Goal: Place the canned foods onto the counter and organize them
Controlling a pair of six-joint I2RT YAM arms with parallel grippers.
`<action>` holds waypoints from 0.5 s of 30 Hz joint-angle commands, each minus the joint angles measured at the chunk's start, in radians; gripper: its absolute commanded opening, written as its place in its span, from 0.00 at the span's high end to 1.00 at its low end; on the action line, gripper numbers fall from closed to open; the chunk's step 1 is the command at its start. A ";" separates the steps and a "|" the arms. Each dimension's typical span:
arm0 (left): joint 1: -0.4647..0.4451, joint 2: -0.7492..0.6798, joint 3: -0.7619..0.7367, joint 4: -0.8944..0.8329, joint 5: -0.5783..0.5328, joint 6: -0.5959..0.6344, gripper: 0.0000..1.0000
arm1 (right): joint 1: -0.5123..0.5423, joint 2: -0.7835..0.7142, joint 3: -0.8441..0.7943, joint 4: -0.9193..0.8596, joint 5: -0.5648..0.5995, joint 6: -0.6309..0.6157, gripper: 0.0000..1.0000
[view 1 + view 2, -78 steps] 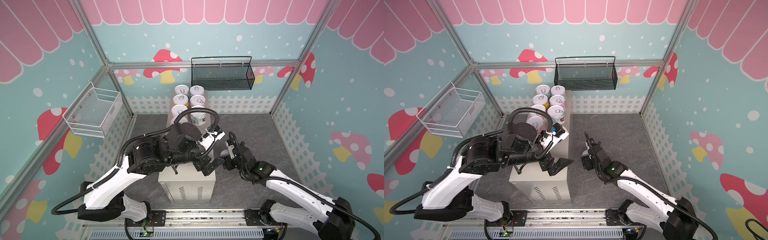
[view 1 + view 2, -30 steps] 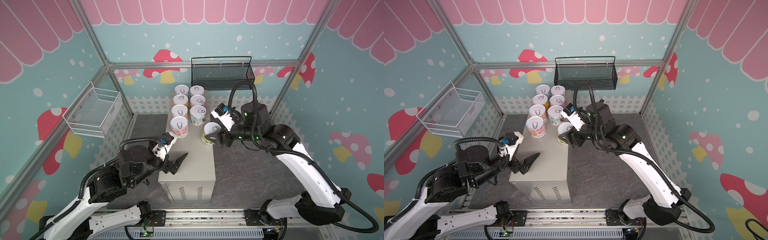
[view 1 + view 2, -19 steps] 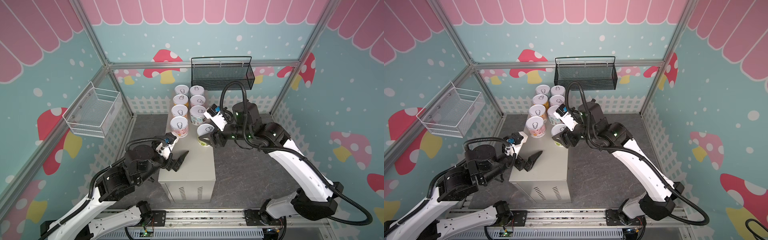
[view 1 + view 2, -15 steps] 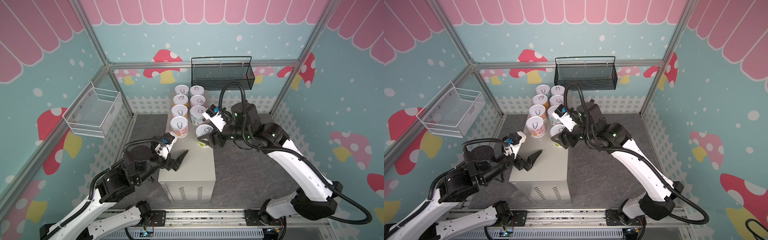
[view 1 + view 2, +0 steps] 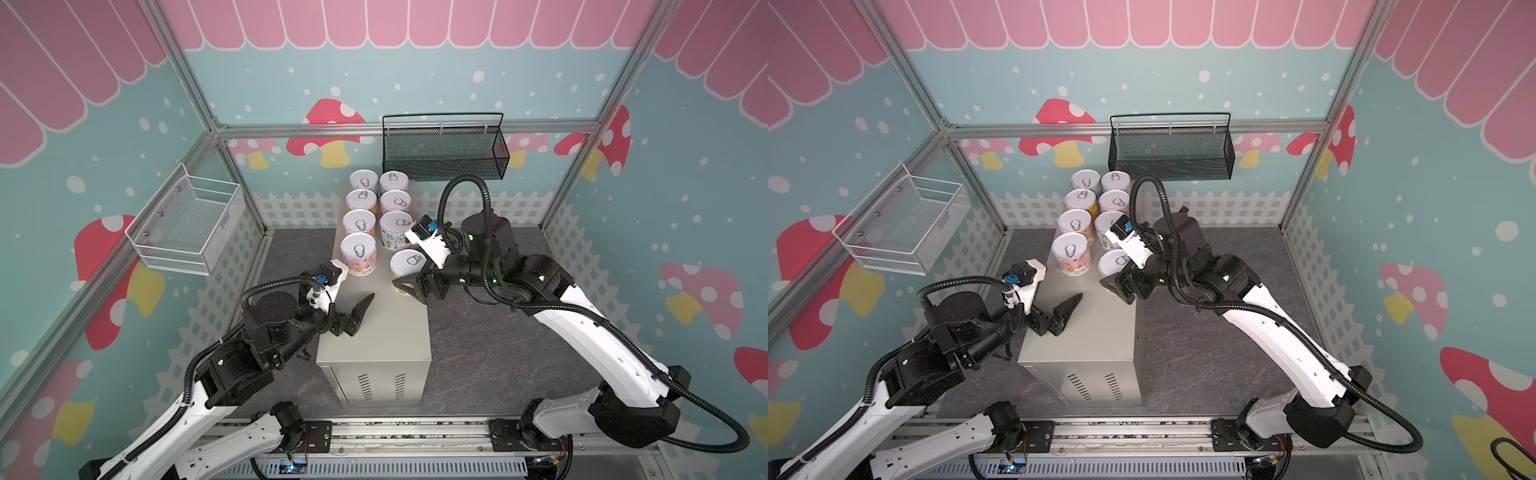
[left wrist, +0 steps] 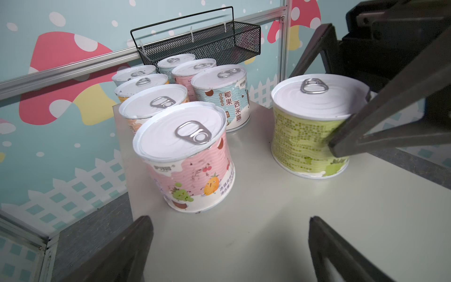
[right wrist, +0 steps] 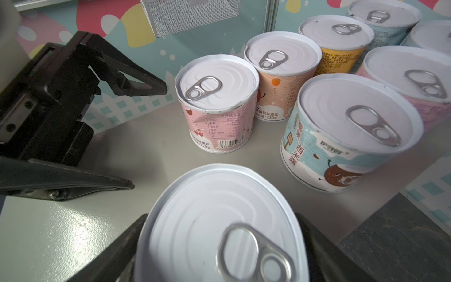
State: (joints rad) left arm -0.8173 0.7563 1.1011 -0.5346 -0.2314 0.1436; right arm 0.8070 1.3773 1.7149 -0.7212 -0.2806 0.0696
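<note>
Top views both show the counter [image 5: 374,332] standing mid-floor with all eight cans [image 5: 360,222] on its far half, in two columns of four running away from the robot. Seven stand close together. The eighth, the green can [image 5: 408,262], closes the right-hand column nearest the robot. It is upright and flat on the top but sits a little outward of its column, near the counter's right edge, with a small gap to the blue can [image 5: 395,230] behind it, roughly abreast of the pink can [image 5: 358,253]. The step in hand looks like the last release. The right gripper [image 7: 222,234] straddles the green can, one jaw on each flank. The left wrist view shows one finger [image 6: 346,139] lying against the label, but I cannot tell whether the jaws pinch the can or merely stand beside it. To finish well, I would spread the jaws fully before any retreat, then draw straight back and level, so neither finger drags the can toward the edge or tips it. A gentle nudge inward and toward the blue can would likely square the column. The left gripper [image 6: 229,234] hovers spread wide and empty over bare counter just short of the pink can, and is best held clear of both.
</note>
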 commanded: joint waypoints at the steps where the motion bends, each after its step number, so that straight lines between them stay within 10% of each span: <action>1: 0.010 0.009 -0.007 0.011 0.035 -0.002 0.00 | 0.009 -0.050 -0.038 0.059 0.003 0.007 0.09; 15: 0.012 0.056 0.057 -0.060 0.219 0.003 0.01 | 0.009 -0.130 -0.211 0.200 -0.001 0.042 0.13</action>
State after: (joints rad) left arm -0.8116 0.8089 1.1305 -0.5457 -0.0650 0.1379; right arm 0.8070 1.2552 1.5295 -0.5808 -0.2783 0.1028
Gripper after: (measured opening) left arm 0.992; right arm 0.884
